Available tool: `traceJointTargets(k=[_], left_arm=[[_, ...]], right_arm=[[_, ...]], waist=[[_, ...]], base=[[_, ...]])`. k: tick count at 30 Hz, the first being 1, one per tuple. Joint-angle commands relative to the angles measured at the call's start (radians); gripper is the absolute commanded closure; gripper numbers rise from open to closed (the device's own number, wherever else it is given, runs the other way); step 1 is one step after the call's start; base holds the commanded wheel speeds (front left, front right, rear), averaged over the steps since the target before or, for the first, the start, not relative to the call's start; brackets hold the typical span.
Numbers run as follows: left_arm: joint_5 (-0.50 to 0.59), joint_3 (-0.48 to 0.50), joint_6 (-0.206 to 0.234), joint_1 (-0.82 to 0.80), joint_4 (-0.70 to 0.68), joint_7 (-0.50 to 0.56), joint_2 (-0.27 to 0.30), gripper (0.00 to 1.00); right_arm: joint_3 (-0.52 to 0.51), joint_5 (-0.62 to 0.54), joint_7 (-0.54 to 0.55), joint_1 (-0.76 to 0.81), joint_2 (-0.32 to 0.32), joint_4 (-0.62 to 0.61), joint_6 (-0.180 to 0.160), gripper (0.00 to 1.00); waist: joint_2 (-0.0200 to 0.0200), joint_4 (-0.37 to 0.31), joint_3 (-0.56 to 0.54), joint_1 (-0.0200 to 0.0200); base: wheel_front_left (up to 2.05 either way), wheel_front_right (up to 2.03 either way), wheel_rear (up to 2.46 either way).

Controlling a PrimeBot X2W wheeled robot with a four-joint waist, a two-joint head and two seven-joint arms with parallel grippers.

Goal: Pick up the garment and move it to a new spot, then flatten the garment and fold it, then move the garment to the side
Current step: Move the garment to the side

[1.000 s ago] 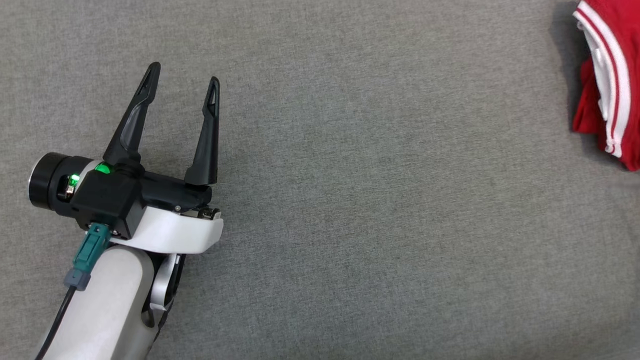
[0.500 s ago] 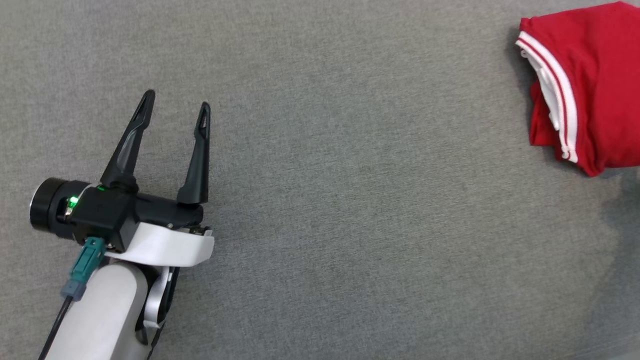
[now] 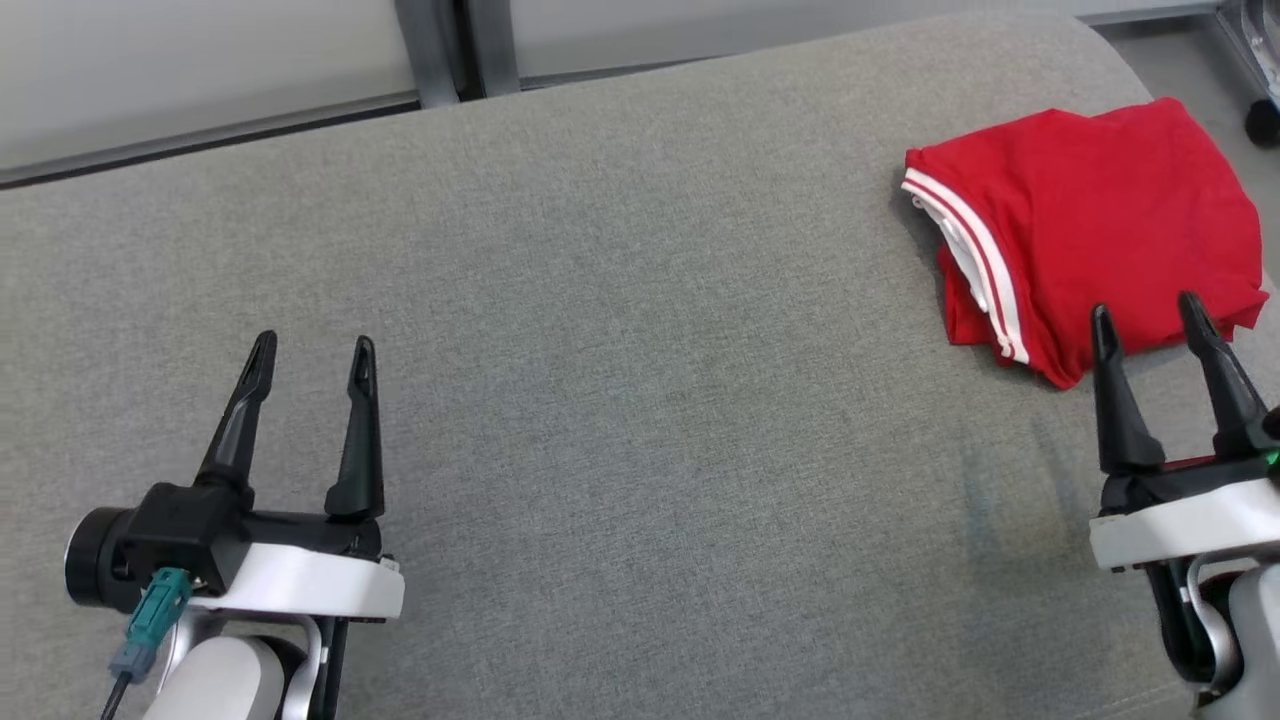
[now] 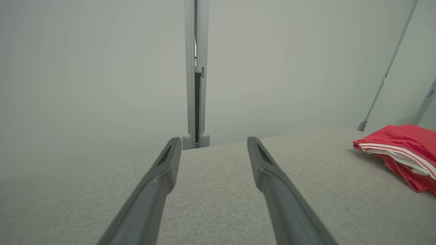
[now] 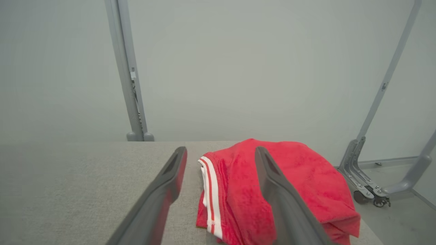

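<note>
The garment (image 3: 1090,215) is red with white striped trim, folded into a compact pile near the far right corner of the grey cushioned surface (image 3: 640,350); it shows too in the left wrist view (image 4: 402,149) and the right wrist view (image 5: 272,183). My right gripper (image 3: 1148,318) is open just in front of the garment's near edge, nothing between its fingers (image 5: 163,190). My left gripper (image 3: 312,352) is open over bare fabric at the lower left, far from the garment, with empty fingers (image 4: 160,177).
A pale wall panel (image 3: 200,60) with a grey upright post (image 3: 440,45) runs behind the surface. Off the right edge lies floor with a metal frame and caster (image 5: 371,190). The cushion's right edge is rounded near the garment.
The head camera has tilted up and turned, bringing the wall, the whole garment and my right gripper into view. The garment lies released on the surface. My left gripper stays open.
</note>
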Motion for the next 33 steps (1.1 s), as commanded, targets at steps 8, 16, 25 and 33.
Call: traceJointTargets(k=[8,16,25,33], left_arm=[[-0.027,0.028,0.033,0.069,0.019,-0.013,-0.01,0.0],[-0.059,0.028,0.015,0.161,0.048,0.0,0.009,0.0],[-0.101,0.032,-0.01,0.242,0.05,0.03,0.047,0.0],[-0.104,0.03,-0.002,0.281,0.043,0.035,0.061,0.0]], right_arm=[[-0.005,-0.028,0.086,0.117,0.039,-0.148,-0.002,0.0],[-0.037,-0.046,0.153,0.23,0.067,-0.208,-0.002,0.0],[-0.066,-0.06,0.218,0.347,0.097,-0.255,-0.002,0.0],[-0.096,-0.076,0.252,0.416,0.122,-0.295,-0.002,0.0]], waist=[[0.0,0.106,-0.088,0.0],[0.0,0.202,-0.197,0.0],[0.0,0.253,-0.299,0.0],[0.0,0.246,-0.335,0.0]], base=[[0.0,0.0,0.0],[0.0,0.0,0.0],[0.0,0.0,0.0],[0.0,0.0,0.0]])
